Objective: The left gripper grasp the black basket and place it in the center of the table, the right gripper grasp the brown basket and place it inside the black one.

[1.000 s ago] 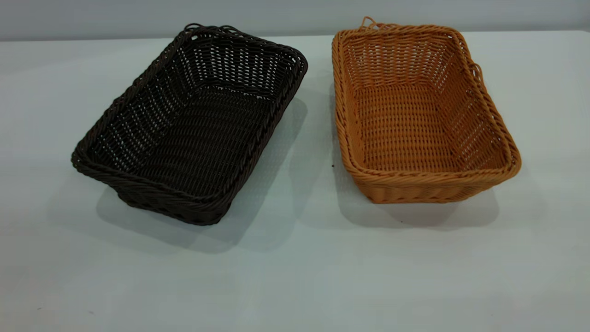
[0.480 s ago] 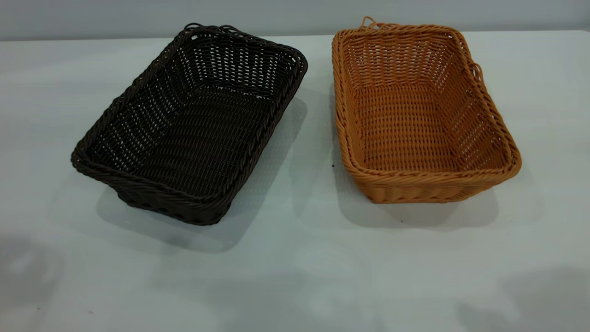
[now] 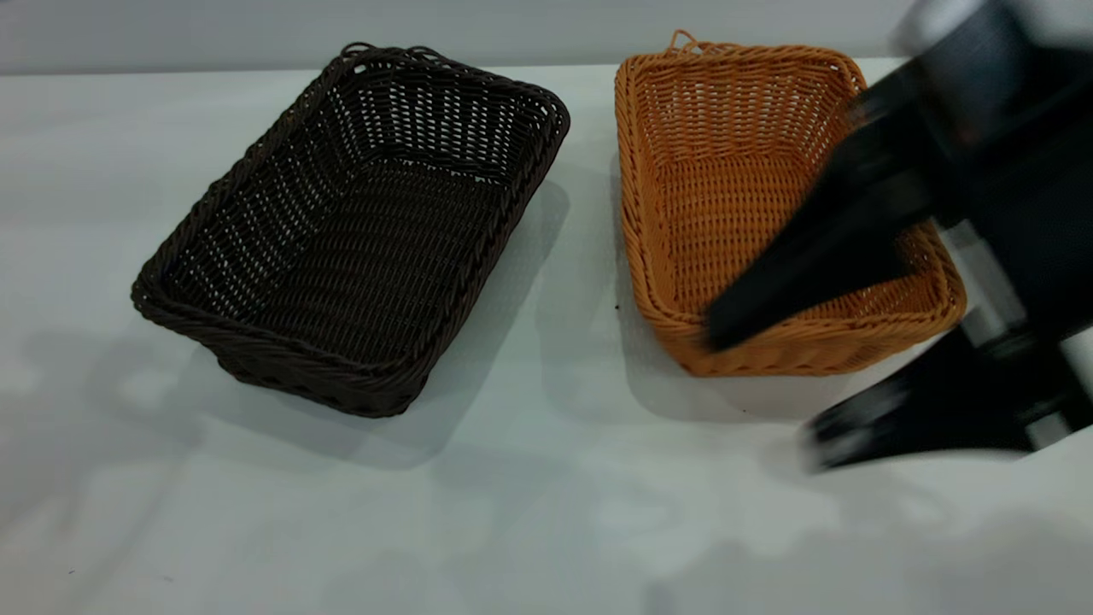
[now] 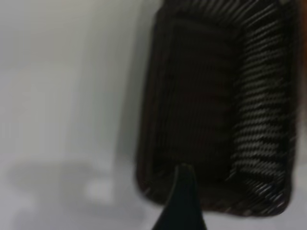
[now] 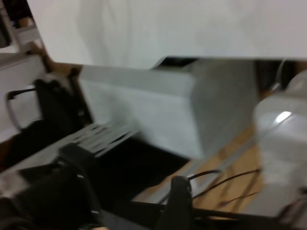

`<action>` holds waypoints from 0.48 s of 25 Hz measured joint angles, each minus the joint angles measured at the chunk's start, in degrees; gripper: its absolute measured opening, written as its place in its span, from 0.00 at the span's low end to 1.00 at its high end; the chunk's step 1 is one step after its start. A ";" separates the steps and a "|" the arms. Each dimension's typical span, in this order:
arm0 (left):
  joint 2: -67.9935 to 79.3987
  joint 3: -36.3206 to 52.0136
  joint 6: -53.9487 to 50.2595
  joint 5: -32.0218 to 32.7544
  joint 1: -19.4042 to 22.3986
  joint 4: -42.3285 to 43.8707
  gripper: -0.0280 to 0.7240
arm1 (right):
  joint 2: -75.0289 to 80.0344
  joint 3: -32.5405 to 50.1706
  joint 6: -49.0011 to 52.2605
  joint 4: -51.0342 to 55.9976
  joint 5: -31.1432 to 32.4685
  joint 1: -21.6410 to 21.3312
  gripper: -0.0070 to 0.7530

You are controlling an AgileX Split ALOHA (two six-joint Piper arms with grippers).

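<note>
The black basket (image 3: 359,231) lies at the left of the white table (image 3: 546,512), turned at an angle, empty. The brown basket (image 3: 751,205) lies at the right, empty. My right gripper (image 3: 764,393) reaches in blurred from the right edge, open. One of its fingers (image 3: 803,256) crosses over the brown basket to its front rim, the other is above the table in front of the basket. My left gripper is out of the exterior view. In the left wrist view, part of it (image 4: 182,201) shows above the black basket (image 4: 216,105), near one short end.
The two baskets stand a hand's width apart. The table's far edge runs just behind them, with a grey wall (image 3: 546,26) beyond. The right wrist view looks off the table at a grey box (image 5: 163,110) and cables.
My right gripper has swung into the exterior view from the right, over the brown basket. Arm shadows have spread on the front of the table. Neither basket has moved.
</note>
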 joint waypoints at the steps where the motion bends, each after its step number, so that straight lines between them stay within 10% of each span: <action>1: 0.37 0.00 2.17 -0.06 0.00 -3.06 0.81 | 2.55 0.00 -1.47 4.84 -0.05 1.52 0.78; 12: 0.98 0.00 14.90 1.08 0.00 -16.90 0.81 | 23.52 -14.31 6.98 16.60 -1.12 3.14 0.78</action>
